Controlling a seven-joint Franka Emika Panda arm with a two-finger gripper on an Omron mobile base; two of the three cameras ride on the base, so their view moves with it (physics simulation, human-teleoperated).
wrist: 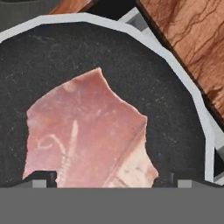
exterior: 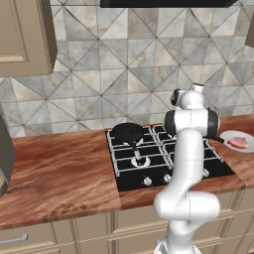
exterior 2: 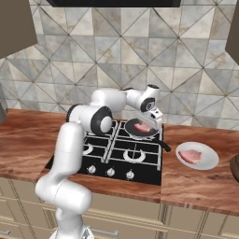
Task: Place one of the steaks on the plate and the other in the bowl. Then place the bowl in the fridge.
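The gripper (exterior 2: 148, 122) is hanging right over a black frying pan (exterior 2: 135, 133) with its jaws spread wide, nothing between them. In the hand view the two finger tips (wrist: 40, 179) poke up at the bottom edge, one on each side of the steak in the pan (wrist: 89, 135), and they sit apart from each other with the meat showing in the gap. Can't tell whether the tips are actually touching the meat or just above it.

That steak lies flat on the pan's dark floor, directly under the gripper. The pan sits on the black stovetop (exterior 2: 109, 156), its handle (exterior 2: 163, 144) sticking out away from the gripper toward the plate side.

Further out from the gripper, past the pan handle, is the white plate (exterior 2: 207, 161) on the wooden table (exterior 2: 196, 182), and the second steak (exterior 2: 190, 156) already lies on it, well apart from the gripper. Beyond the plate, at the edge of the right base view, there's a dark brown rounded thing that looks like the bowl (exterior 2: 235, 168), mostly cut off.

On the other side of the gripper, a second black pan (exterior: 127, 132) sits on the far burner.
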